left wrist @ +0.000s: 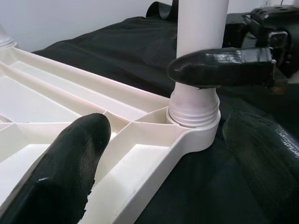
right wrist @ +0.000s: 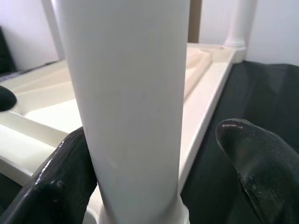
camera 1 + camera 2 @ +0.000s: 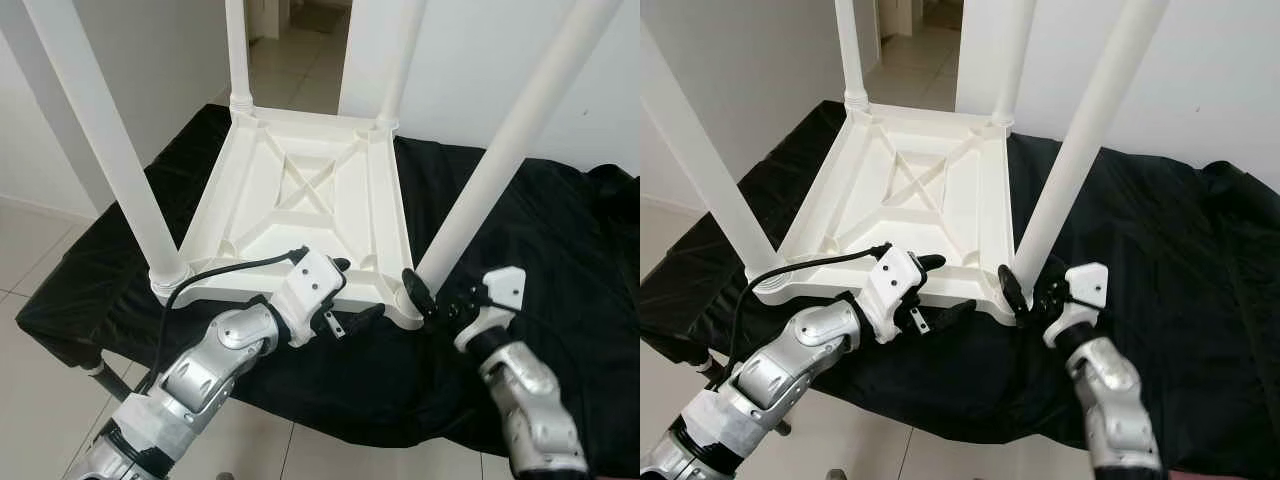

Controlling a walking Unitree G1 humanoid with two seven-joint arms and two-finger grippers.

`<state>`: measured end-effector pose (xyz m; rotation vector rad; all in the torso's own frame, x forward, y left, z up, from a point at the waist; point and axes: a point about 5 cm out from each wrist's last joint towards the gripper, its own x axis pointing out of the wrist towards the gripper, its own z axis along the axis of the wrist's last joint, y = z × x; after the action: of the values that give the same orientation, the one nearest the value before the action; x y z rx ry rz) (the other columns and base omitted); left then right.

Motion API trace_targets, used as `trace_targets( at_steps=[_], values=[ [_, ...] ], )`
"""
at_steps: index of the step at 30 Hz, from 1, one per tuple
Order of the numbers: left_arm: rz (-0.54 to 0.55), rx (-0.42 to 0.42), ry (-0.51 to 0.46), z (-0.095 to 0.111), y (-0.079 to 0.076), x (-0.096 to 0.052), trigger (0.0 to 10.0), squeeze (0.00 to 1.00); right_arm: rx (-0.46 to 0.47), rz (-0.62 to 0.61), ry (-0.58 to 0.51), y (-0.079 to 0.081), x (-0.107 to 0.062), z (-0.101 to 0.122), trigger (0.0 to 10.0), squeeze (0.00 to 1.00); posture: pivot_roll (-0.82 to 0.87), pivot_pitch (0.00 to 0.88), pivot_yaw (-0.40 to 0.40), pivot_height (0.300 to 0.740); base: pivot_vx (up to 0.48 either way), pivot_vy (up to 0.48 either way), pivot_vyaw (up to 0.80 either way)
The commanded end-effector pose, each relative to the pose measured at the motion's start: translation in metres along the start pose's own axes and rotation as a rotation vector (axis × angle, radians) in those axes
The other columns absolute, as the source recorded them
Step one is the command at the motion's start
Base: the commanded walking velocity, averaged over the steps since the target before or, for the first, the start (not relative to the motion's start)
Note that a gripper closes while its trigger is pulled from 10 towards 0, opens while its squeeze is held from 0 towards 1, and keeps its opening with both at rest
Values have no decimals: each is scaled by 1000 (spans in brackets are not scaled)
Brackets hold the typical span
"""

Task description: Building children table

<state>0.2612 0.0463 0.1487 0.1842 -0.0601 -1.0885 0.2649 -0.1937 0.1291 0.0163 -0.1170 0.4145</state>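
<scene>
Inverted white children's table [image 3: 300, 200] on black cloth [image 3: 560, 250]; leg tops cropped. Right gripper [image 3: 428, 296] open around near leg [image 3: 500, 160]; left gripper [image 3: 350, 300] open astride the rim.

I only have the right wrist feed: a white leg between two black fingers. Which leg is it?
Observer: The near right leg of the upside-down table top, close to its socket. The right gripper is at its base.
Operator: Clamped on it?
Observer: Not clearly. In the wrist view one finger touches the leg, the other stands apart.
Operator: Left arm?
Observer: The left gripper is open at the near edge of the table top, one finger over the rim, one above the black cloth.
Operator: Other legs in?
Observer: All four stand upright in their corner sockets.
</scene>
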Motion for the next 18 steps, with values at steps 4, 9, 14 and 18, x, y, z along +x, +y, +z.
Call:
trace_targets(
  at_steps=[4, 9, 14, 18],
  values=[
    [-178, 4, 0, 2, -11, 1, 10000, 0, 1, 176, 80, -6, 12, -11, 10000, 0, -65, 0, -46, 740, 0, 0, 0],
    [-178, 5, 1, 3, -11, 1, 10000, 0, -4, 243, 105, -8, 18, -14, 10000, 0, -61, 0, -47, 740, 0, 0, 0],
    [-198, 11, 16, 1, -12, 2, 10000, 0, -16, 310, 123, -9, 28, -13, 10000, 0, -54, 0, -50, 740, 0, 0, 0],
    [-198, 15, 22, -1, -12, 2, 10000, 0, -18, 324, 124, -12, 30, -13, 10000, 0, -51, 0, -52, 740, 0, 0, 0]
  ],
)
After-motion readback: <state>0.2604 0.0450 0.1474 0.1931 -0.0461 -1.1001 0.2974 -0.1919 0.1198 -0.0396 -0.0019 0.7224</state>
